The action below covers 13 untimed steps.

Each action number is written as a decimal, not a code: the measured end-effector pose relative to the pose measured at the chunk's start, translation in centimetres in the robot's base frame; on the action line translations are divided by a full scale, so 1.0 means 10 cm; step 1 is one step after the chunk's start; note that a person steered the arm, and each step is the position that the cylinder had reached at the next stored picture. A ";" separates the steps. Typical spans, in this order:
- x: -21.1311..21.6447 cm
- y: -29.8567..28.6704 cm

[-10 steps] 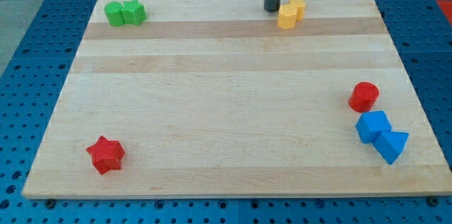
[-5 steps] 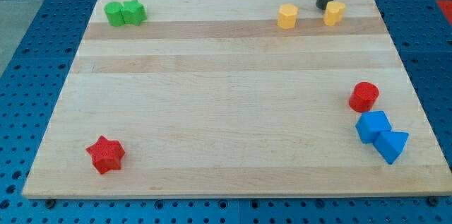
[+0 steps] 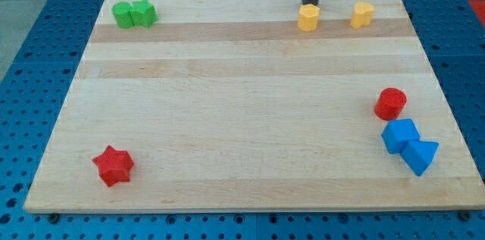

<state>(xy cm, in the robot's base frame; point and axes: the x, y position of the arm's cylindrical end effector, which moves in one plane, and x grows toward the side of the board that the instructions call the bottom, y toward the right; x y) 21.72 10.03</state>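
Standing at the board's 12 o'clock edge, my tip (image 3: 311,4) sits just at 12 o'clock of the nearer yellow block (image 3: 308,18), touching or nearly so; being a bare rod, this end effector has no jaws to part or close. A second yellow block (image 3: 362,14) lies at that block's 3 o'clock, apart from it. Small, rigid and light by the look, such a block likely slides easily on the smooth wooden desk (image 3: 242,104), best met square on a flat face
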 end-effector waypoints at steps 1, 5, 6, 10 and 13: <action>-0.05 -0.25; 0.33 -0.22; 0.36 -0.27; 0.57 0.13; 0.61 0.47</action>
